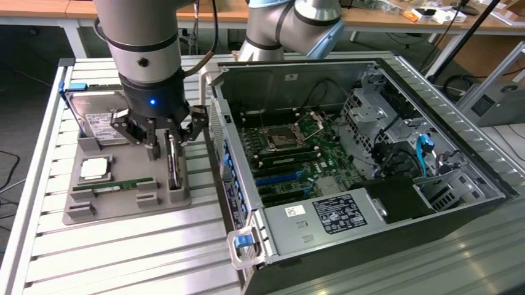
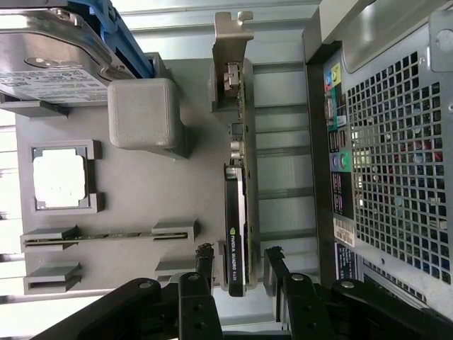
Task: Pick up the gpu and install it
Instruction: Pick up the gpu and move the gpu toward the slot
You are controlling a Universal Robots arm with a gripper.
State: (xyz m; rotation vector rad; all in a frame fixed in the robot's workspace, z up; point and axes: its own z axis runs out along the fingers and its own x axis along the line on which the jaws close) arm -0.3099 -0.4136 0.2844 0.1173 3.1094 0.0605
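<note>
Sitting on the slatted desk [image 1: 123, 258] at the exterior view's left, a grey tray [image 1: 123, 206] is carrying a hard drive [image 1: 98, 120] and a RAM stick [image 1: 115, 185]. Along its right side the gpu [image 2: 237, 212] is standing on edge. The gripper [image 1: 168, 147] is hovering over it, released, fingers [image 2: 204, 263] straddling the card without pinching it. Further right, an open computer case [image 1: 279, 80] is lying on its side.

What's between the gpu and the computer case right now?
Nothing stands there. In the wrist view, only bare table slats run between the gpu, upright on its edge, and the computer case.
</note>
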